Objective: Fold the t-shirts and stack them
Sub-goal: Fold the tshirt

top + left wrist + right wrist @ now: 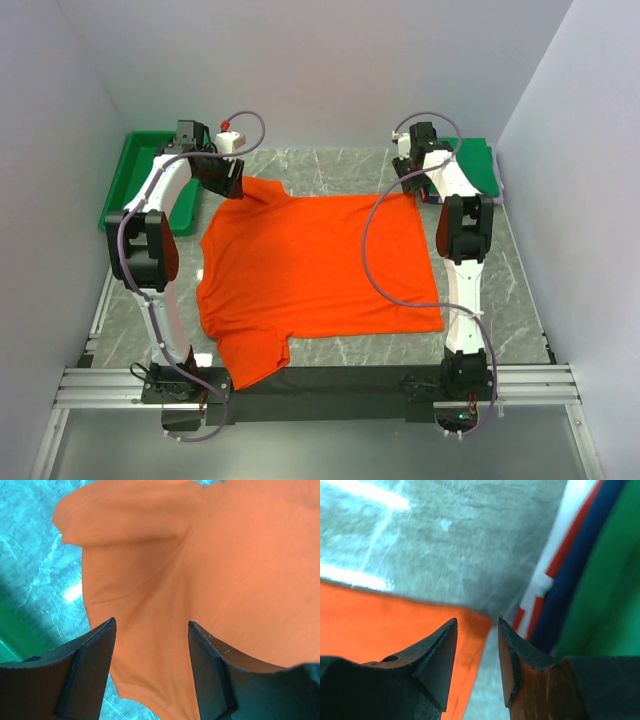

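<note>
Item: plain orange-red short-sleeved cloth tee (pixel 320 265), lying spread and unfolded on the grey marbled desk (pixel 330 165). Left hand (pixel 150 625) is hovering open over its far sleeve, and right hand (pixel 476 622) is down and closing on its far hem corner. Folded green-topped stack (pixel 478 165) is waiting far right. Folding and stacking are pending.

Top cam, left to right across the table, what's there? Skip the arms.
green tray → orange t-shirt, spread out → folded green shirt
</note>
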Motion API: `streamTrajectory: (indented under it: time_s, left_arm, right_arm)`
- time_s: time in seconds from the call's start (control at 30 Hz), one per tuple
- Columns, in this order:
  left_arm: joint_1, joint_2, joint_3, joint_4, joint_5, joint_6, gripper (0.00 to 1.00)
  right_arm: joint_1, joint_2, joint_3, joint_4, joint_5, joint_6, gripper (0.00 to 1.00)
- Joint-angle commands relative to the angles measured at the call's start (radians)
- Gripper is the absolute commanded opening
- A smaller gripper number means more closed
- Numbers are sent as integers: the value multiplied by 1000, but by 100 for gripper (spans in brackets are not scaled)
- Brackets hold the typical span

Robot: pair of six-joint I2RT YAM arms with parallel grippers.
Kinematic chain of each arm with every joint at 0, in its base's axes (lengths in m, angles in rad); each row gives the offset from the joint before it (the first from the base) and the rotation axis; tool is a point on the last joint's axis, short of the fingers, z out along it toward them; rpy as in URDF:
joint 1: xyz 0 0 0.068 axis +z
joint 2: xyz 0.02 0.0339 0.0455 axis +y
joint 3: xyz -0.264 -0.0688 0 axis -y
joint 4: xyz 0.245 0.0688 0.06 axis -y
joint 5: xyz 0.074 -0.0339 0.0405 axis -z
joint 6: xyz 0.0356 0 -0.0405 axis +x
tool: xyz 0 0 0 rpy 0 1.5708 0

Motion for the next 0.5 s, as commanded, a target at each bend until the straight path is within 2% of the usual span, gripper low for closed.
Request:
streamTrajectory:
  time_s: [0.0,0.23,0.33,0.43,0.47]
  left_arm:
    - [0,20,59,19,-5,-19,65]
    - [0,58,106,16,-20,-16,65]
    - [0,81,132,25,-31,-21,65]
    - [0,115,170,39,-52,-39,65]
    - [0,127,183,43,-61,-45,65]
  right_arm:
    - [-4,56,93,-24,13,31,45]
    - [-13,104,110,-117,14,27,45]
    - [-22,123,139,-159,11,31,39]
    - [-25,124,135,-176,-10,27,38]
    - [-25,124,133,-177,-15,25,33]
